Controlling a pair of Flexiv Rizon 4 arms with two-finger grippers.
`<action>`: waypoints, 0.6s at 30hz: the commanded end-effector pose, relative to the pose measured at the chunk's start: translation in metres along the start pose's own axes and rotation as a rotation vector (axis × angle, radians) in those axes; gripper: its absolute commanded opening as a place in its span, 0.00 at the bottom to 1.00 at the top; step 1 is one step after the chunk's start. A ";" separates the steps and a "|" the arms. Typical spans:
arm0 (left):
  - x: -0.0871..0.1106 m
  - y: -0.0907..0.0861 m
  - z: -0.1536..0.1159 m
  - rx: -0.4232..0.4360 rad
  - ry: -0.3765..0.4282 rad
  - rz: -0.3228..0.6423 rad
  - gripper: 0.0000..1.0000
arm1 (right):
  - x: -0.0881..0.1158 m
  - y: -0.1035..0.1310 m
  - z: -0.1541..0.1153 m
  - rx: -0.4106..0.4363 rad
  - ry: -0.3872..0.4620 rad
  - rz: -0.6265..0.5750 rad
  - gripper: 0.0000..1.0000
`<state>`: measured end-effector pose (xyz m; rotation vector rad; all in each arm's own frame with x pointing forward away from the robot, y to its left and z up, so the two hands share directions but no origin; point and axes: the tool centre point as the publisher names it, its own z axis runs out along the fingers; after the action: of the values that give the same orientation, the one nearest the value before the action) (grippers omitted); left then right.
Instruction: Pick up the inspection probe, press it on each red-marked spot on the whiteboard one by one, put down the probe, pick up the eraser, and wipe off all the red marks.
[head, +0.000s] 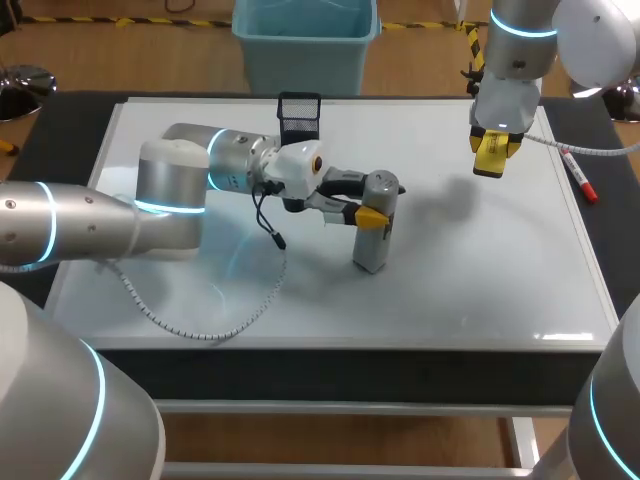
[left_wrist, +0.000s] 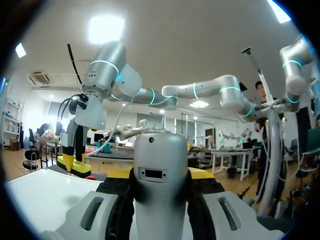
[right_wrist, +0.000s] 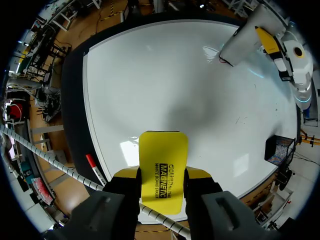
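Observation:
The grey cylindrical probe (head: 373, 232) stands upright with its lower end on the whiteboard (head: 450, 270), near the middle. My left gripper (head: 372, 214) is shut on its upper part; in the left wrist view the probe (left_wrist: 161, 165) fills the gap between the left gripper's (left_wrist: 161, 176) yellow tips. My right gripper (head: 494, 160) hangs above the board's far right part, shut on the yellow eraser (head: 490, 157). The right wrist view shows the eraser (right_wrist: 163, 160) clamped in my right gripper (right_wrist: 161, 176), flat face outward. A bit of a red mark shows on the white surface at the probe's foot.
A red marker (head: 580, 177) lies on the board's right edge, also seen beside the eraser as the marker (right_wrist: 95, 167). A black mesh holder (head: 298, 117) stands at the far edge, behind the left wrist. The left arm's cable (head: 240, 300) trails over the near left part.

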<state>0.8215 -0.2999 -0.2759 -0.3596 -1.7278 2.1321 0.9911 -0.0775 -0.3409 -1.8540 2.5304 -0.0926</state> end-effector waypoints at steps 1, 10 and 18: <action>0.001 0.002 0.001 -0.002 -0.004 0.000 0.00 | 0.001 -0.001 -0.001 0.001 0.002 -0.002 0.00; 0.003 -0.018 -0.007 -0.006 -0.051 -0.006 0.00 | 0.001 -0.001 -0.001 0.001 0.002 -0.002 0.00; 0.004 -0.058 -0.056 -0.026 -0.148 0.050 0.00 | 0.001 -0.001 -0.001 0.001 0.002 -0.002 0.00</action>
<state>0.8541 -0.2679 -0.2498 -0.3096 -1.7610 2.2206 0.9911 -0.0774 -0.3409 -1.8540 2.5304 -0.0926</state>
